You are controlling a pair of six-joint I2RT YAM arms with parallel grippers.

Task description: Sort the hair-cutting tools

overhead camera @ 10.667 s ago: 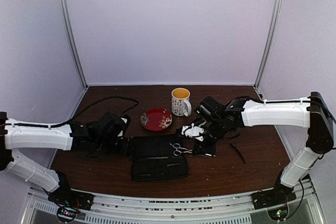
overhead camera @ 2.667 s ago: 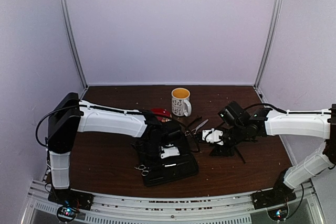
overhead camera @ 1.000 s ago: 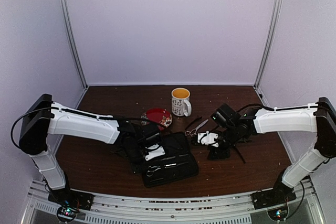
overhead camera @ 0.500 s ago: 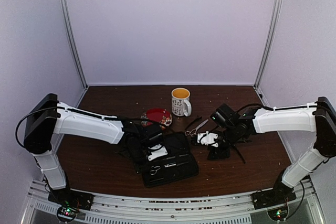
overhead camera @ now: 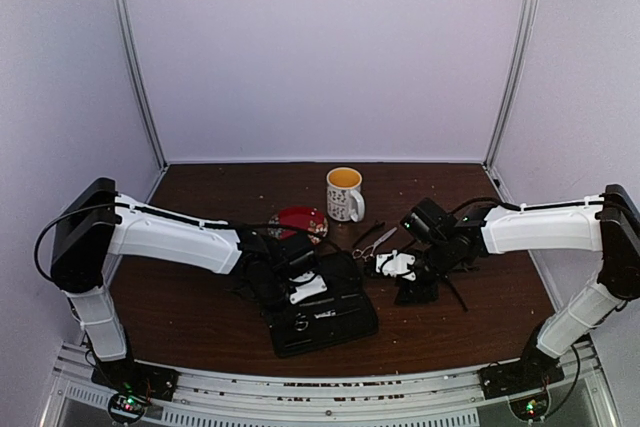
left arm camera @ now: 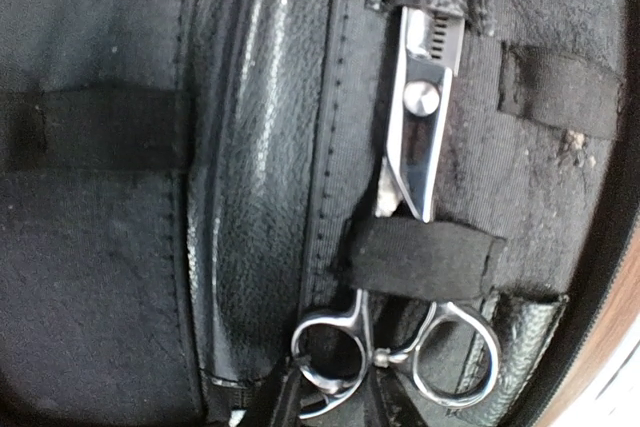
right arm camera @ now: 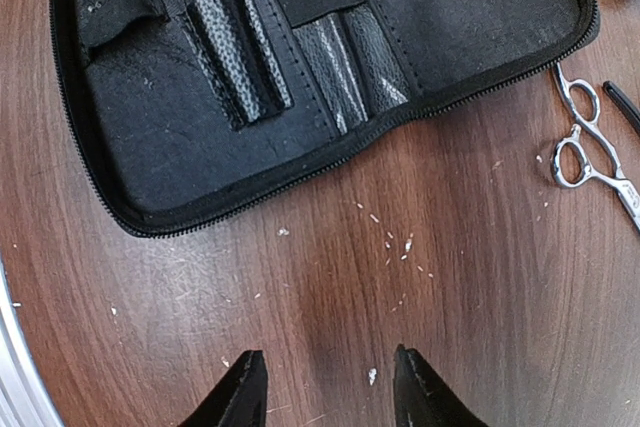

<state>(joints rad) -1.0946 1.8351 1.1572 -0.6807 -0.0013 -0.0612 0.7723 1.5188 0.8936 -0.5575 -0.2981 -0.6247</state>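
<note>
Now left end effector (left arm camera: 325,409) further along case (right arm camera: 480,7), hold on scissors (left arm camera: 420,137) unclear, right end effector (right arm camera: 330,387) open, empty.

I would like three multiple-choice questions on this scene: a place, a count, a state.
1. The tucked scissors lie: A on a saucer; B in the black case, under a strap; C in a mug.
2. Scissors on the bare table: A none; B one; C three.
3. The right hand is: A open, empty; B shut on scissors; C holding a mug.
Key: B, a strap crosses them; B, one loose pair beside the case; A, its gap holds nothing.
</note>
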